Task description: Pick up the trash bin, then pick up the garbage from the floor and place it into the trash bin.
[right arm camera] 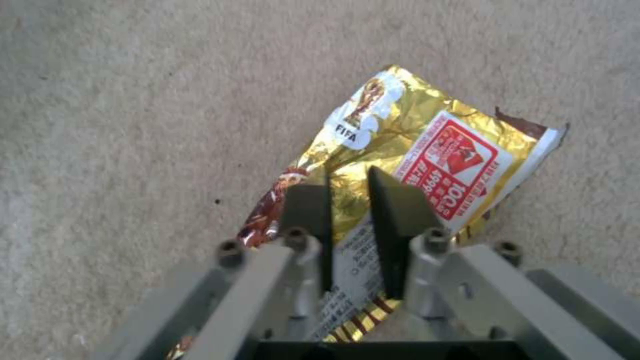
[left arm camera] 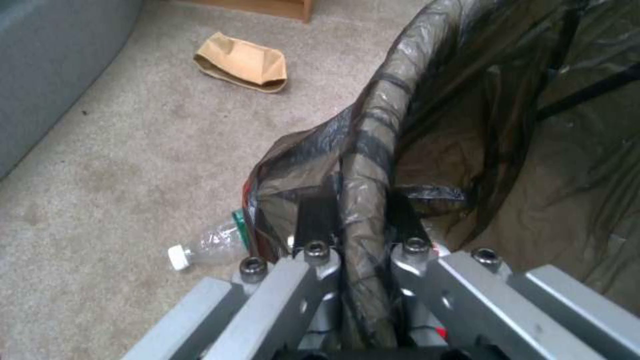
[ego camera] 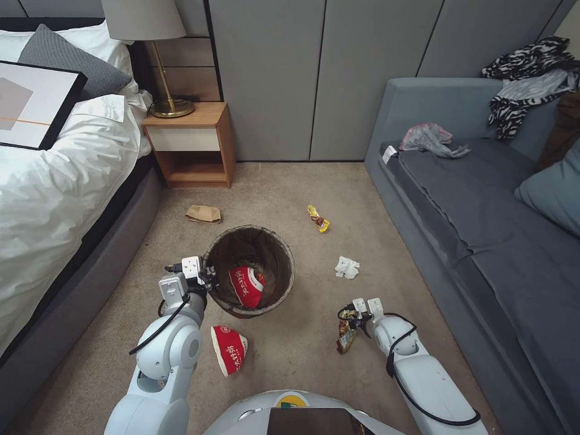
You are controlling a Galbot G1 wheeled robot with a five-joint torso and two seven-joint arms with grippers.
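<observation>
From the head view, the left end effector (ego camera: pixel 202 275) grips the near-left rim of the trash bin (ego camera: pixel 249 270), holding it over the carpet with a red-and-white paper cup (ego camera: pixel 246 286) already inside, while the right end effector (ego camera: pixel 360 311) is just above a gold snack wrapper (ego camera: pixel 345 332) lying on the floor, to the bin's right. In the left wrist view, its fingers (left arm camera: pixel 313 220) are clamped on the bag-covered rim (left arm camera: pixel 363 165), with a clear plastic bottle (left arm camera: pixel 210 245) and a brown paper bag (left arm camera: pixel 241 62) on the carpet beyond. In the right wrist view, the fingers (right arm camera: pixel 393 215) are opening just above the wrapper.
</observation>
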